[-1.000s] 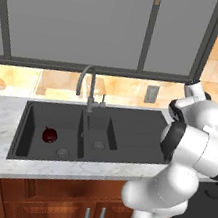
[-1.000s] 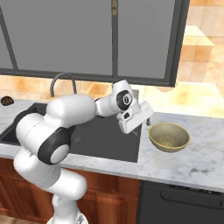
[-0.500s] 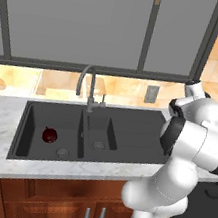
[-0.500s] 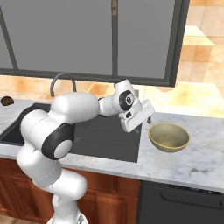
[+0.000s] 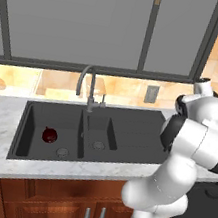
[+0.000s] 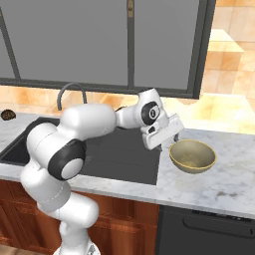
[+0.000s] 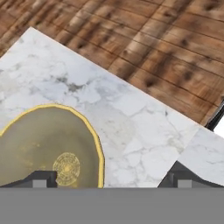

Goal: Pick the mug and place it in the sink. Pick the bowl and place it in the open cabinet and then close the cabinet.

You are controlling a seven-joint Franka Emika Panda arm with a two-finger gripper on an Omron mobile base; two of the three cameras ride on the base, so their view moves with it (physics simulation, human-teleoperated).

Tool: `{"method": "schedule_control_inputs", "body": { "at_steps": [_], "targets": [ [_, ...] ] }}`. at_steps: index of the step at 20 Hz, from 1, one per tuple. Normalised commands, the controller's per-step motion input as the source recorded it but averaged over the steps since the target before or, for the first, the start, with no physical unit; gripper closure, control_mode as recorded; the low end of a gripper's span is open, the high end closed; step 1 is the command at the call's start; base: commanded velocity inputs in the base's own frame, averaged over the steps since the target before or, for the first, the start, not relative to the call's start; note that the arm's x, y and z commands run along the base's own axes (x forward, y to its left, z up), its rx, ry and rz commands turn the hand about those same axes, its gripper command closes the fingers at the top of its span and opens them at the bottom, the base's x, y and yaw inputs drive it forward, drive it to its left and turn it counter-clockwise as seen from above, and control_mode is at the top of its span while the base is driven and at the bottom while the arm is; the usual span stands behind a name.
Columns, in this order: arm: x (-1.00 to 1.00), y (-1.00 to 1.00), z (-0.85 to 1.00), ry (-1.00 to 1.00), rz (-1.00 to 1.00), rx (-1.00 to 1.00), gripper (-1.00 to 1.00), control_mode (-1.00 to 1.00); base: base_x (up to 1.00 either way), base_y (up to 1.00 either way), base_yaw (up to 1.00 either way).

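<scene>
- Dull yellow-tan, the bowl (image 6: 192,156) sits on the marble counter (image 6: 234,174) to the right of the sink (image 5: 91,133), and the gripper (image 6: 169,141) now hangs just over its far-left rim; half a second ago and a second ago it stood slightly further left, so the hand has edged closer and a touch higher.
- In the hand view the bowl (image 7: 48,148) lies under the left fingertip (image 7: 38,180), while the right one is over bare marble: the jaws straddle the rim, spread as wide as they go, holding nothing.
- The dark red mug (image 5: 49,134) lies in the left basin of the sink, unmoved across the frames, so I judge the first half of the task done.
- The small advance suggests the reach for the bowl is nearly finished; lowering and closing on the rim look like the next step. The cabinet work is not yet begun.
</scene>
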Motion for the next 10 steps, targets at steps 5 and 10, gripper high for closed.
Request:
{"method": "schedule_control_inputs", "body": {
  "at_steps": [5, 10],
  "targets": [
    [0.0, 0.18, -0.15, -0.14, -0.24, 0.0, -1.0, -1.0, 0.0, 0.0, 0.0],
    [0.0, 0.12, -0.62, -0.18, -0.04, 0.0, -1.0, -1.0, 0.0, 0.0, 0.0]
  ]
}}
